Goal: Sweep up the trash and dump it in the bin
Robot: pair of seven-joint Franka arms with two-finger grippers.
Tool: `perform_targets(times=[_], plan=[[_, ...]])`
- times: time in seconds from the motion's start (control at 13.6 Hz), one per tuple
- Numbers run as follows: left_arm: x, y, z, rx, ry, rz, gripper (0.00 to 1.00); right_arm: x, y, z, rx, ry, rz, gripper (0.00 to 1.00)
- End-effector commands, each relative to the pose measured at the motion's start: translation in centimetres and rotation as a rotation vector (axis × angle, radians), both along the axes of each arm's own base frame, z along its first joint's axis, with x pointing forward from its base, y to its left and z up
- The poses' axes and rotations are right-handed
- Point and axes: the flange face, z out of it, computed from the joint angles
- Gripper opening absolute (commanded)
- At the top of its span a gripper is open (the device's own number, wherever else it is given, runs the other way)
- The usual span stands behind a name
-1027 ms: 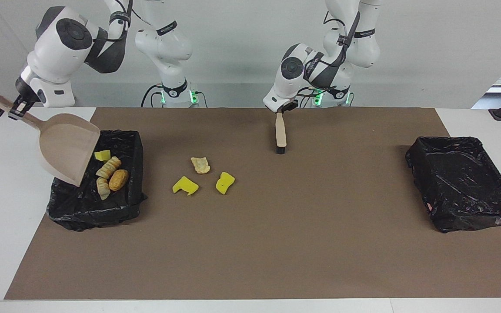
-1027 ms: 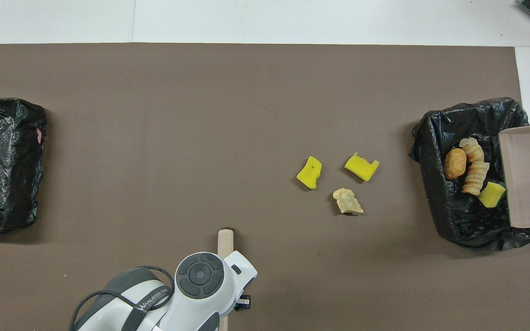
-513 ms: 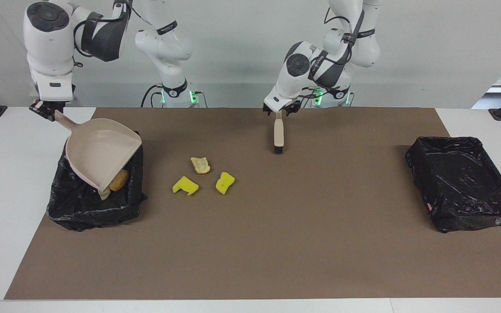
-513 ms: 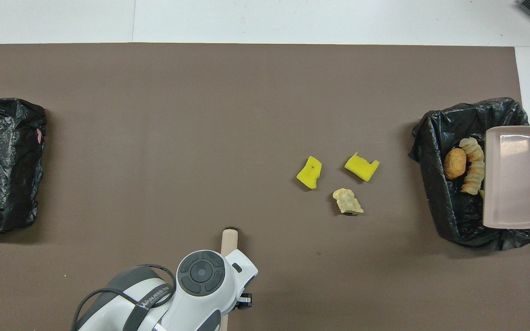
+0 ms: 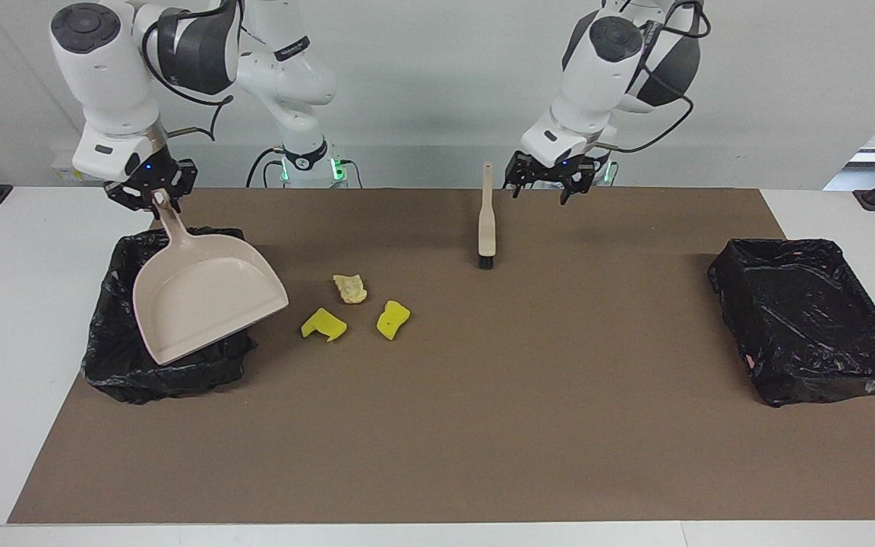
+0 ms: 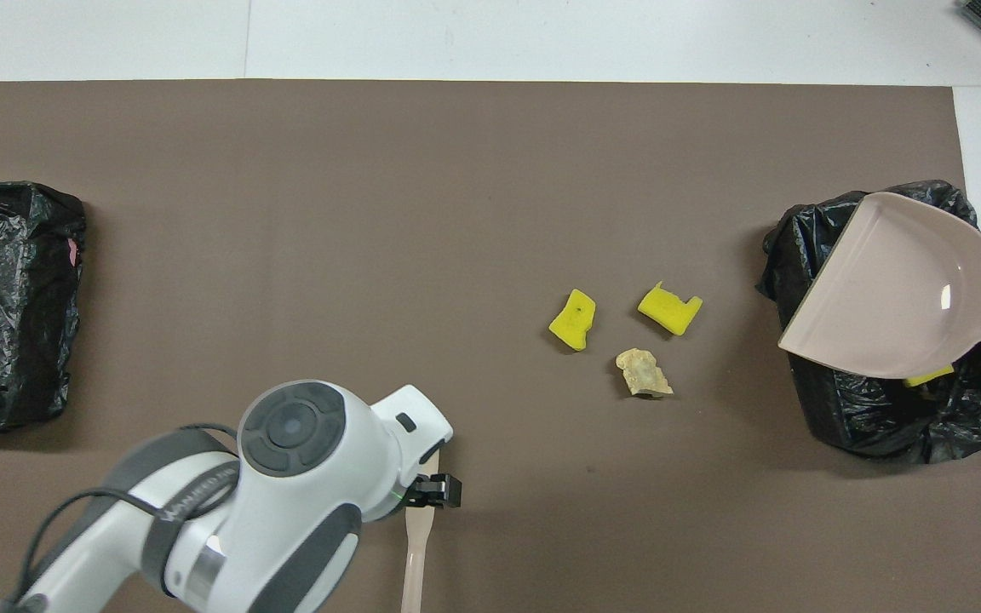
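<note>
Nearest the robots, the brush (image 5: 487, 224) lies unheld on the desk, and the left hand (image 5: 548, 186) is spread wide in the air just beside its handle. In the overhead view, at two o'clock from the brush, three pieces of trash are left unswept: two yellow chunks (image 5: 323, 324) and a tan lump (image 5: 350, 289). At three o'clock from them, the emptied dustpan (image 5: 206, 304) is gripped by its handle in the right hand (image 5: 153, 194) over the bin (image 5: 115, 372), where one yellow scrap (image 6: 929, 375) peeks out. The task is judged roughly half done.
</note>
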Motion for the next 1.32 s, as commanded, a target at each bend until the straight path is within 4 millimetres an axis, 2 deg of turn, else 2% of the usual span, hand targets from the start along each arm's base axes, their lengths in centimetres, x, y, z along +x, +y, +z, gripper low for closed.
perform_targets(times=[0.0,0.07,0.15,0.29,0.37,0.44,0.59,0.66,0.81,0.95,1.03,1.17,1.25], plan=[[4.1,3.1,4.5,0.029,-0.02,-0.017,1.0,3.2,4.4,-1.7,0.067,-0.005,-0.17,0.0],[5.0,5.3,6.0,0.028,-0.016,-0.011,1.0,4.2,6.3,-2.4,0.064,-0.005,-0.209,0.0],[5.4,7.4,7.5,0.022,-0.01,-0.011,1.0,4.5,9.2,-1.6,0.06,-0.024,-0.186,0.0],[5.7,11.6,9.1,0.029,0.012,-0.047,1.0,4.5,16.2,-4.3,0.044,0.011,-0.154,0.0],[5.8,13.1,10.0,0.027,0.008,-0.051,1.0,4.3,19.0,-5.3,0.036,0.018,-0.209,0.0],[6.0,14.5,10.4,0.026,0.009,-0.04,1.0,4.8,22.8,-6.0,0.044,0.0,-0.246,0.0],[6.2,15.8,10.8,0.023,0.0,-0.045,1.0,5.9,28.6,-7.4,0.069,-0.011,-0.286,0.0],[6.2,16.2,10.9,0.022,-0.004,-0.055,1.0,6.0,32.4,-8.7,0.076,-0.011,-0.302,0.0],[6.2,16.4,11.1,0.036,-0.018,-0.069,1.0,6.3,38.3,-11.2,0.11,-0.045,-0.346,0.0],[6.2,16.9,11.6,0.055,-0.049,-0.126,1.0,6.2,45.5,-14.3,0.135,-0.067,-0.432,0.0],[6.3,17.0,11.5,0.057,-0.06,-0.128,1.0,6.4,47.7,-15.7,0.144,-0.075,-0.46,0.0],[6.4,17.1,11.3,0.056,-0.057,-0.125,1.0,6.4,49.7,-17.6,0.179,-0.096,-0.487,0.0],[6.3,17.2,11.4,0.056,-0.059,-0.121,1.0,6.0,50.4,-18.1,0.189,-0.101,-0.505,0.11]])
